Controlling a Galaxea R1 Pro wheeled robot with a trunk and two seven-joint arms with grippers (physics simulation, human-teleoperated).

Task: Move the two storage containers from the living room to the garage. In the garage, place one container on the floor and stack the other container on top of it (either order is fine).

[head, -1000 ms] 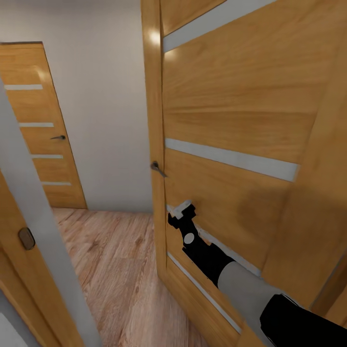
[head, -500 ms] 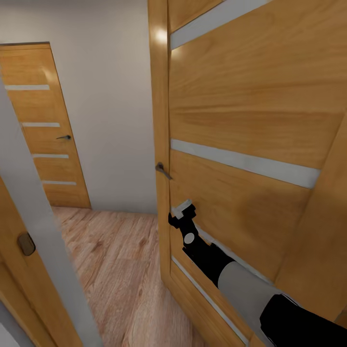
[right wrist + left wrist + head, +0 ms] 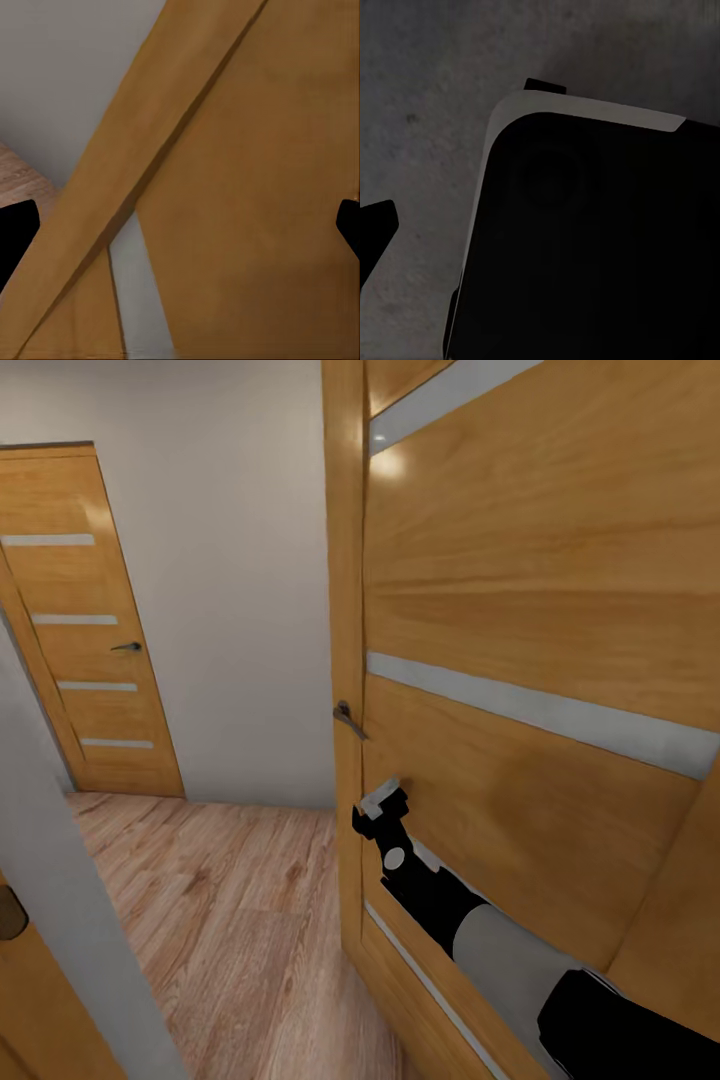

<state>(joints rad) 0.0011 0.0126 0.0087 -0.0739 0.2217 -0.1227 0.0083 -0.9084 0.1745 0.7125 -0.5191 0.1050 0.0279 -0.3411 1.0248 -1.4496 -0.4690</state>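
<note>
Storage containers: their place cannot be told from these pictures. In the left wrist view a large black rounded body with a pale rim covers most of the frame, and past it lies a dark grey, rough, mottled surface. The left gripper is mostly hidden; one dark fingertip pokes in at the frame's left edge, and I cannot tell how far its fingers are spread.

In the head view the right gripper sits just right of centre, close against the tall honey-brown wooden door with pale horizontal stripes, below that door's dark metal lever handle. The black and grey right arm is cut off at the lower right corner. In the right wrist view its black fingertips stand at opposite edges, spread wide with nothing between them.

A light wood plank floor runs to a plain pale grey wall. At the upper left stands a second striped wooden door, shut. A pale grey frame edge slants across the lower left
</note>
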